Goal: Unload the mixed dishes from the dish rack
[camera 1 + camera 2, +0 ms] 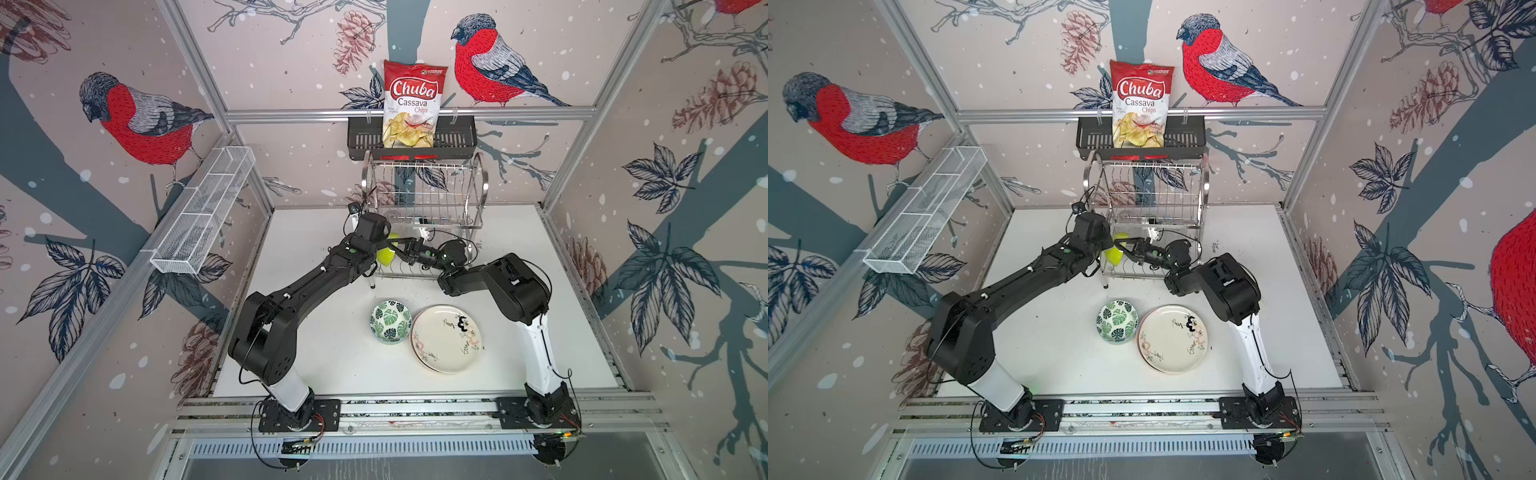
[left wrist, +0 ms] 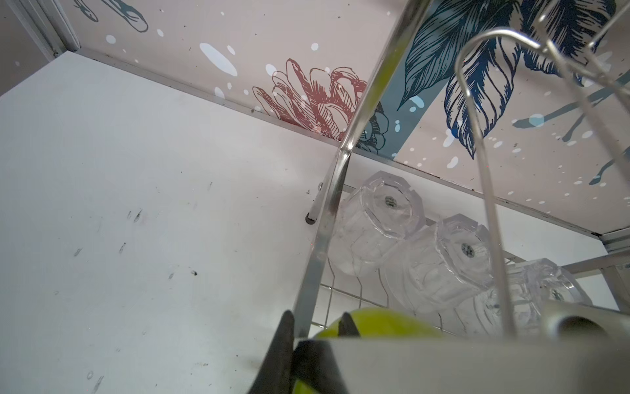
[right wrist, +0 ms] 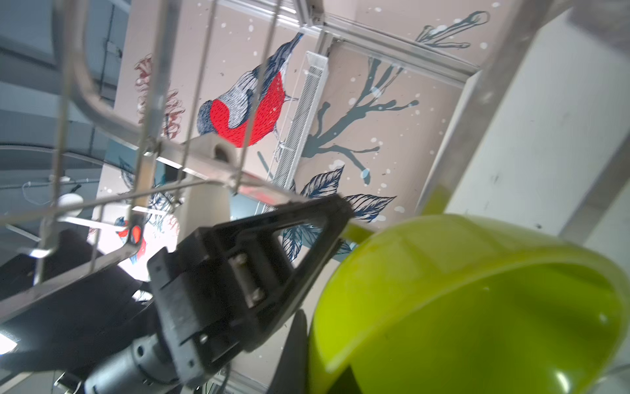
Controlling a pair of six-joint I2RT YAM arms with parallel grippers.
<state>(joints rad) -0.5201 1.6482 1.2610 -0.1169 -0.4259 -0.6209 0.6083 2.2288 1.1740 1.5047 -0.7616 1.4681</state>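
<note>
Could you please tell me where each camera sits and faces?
Top views: above the front, looking down at the table; left arm and right arm show.
Left wrist: on left arm, facing the tumblers; its fingers show.
Right wrist: on right arm, facing leftward through the dish rack; its fingers show.
Both wrist views share the lime bowl.

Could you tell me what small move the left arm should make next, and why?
Probably let go of the lime bowl, leaving it to the right hand: the left fingers appear clamped on its rim, and the right fingers, shut, hold it too.
</note>
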